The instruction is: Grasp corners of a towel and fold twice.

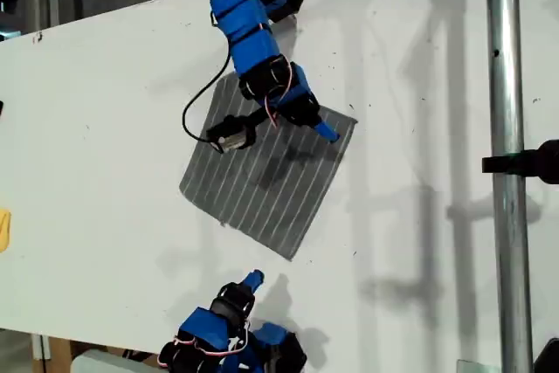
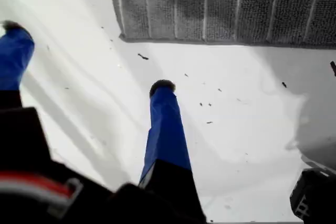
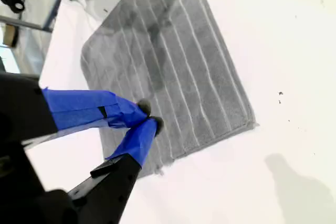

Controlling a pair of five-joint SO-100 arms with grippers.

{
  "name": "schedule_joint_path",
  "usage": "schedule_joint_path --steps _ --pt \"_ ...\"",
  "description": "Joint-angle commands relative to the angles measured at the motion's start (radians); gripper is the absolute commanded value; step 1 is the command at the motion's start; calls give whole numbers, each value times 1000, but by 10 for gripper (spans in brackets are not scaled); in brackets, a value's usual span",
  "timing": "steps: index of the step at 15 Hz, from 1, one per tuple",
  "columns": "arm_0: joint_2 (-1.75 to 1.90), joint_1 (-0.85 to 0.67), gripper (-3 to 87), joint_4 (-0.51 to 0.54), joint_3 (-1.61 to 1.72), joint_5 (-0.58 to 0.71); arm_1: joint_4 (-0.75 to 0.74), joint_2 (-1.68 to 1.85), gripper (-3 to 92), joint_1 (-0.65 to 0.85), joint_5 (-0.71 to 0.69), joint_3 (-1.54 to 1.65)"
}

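Note:
The towel [image 1: 262,172] is a dark grey cloth with thin white stripes, lying flat on the white table [image 1: 105,128] as a diamond. My second gripper [image 1: 330,134] hangs shut just above the towel [image 3: 173,66], near its corner [image 1: 355,120] on the exterior view's right. Its blue fingertips [image 3: 149,116] touch each other with no cloth between them. My first gripper [image 1: 251,281] stands open over bare table, a short way from the towel's nearest corner [image 1: 291,257]. Its fingers [image 2: 163,108] are spread wide, with a towel edge [image 2: 226,3] and corner [image 2: 118,35] ahead.
A vertical metal pole [image 1: 507,216] with a black clamp [image 1: 528,163] stands at the exterior view's right. A black cable [image 1: 196,111] loops from the second arm over the table beside the towel. A yellow object [image 1: 3,229] shows at the exterior view's left edge.

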Motion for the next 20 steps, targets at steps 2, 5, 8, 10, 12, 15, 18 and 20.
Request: schedule_joint_path --steps 2,5,8,10,12,15,18,20 --pt "5 23 5 5 5 -12 -132 -110 424 -9 -14 51" --pt "8 29 7 5 31 -29 -186 -201 387 -11 14 58" --pt "12 20 8 0 48 -34 -244 -273 252 31 21 78" --pt "18 17 8 0 51 -40 -268 -298 56 51 28 75" --pt "32 14 7 -3 63 -49 -273 -305 -2 52 34 71" --pt "26 -6 15 -26 91 -49 -293 -299 -2 44 29 52" --pt "-106 -61 175 -25 67 83 -301 -293 -2 38 20 51" --pt "-213 -77 380 -18 25 170 -308 -291 -2 34 20 51"
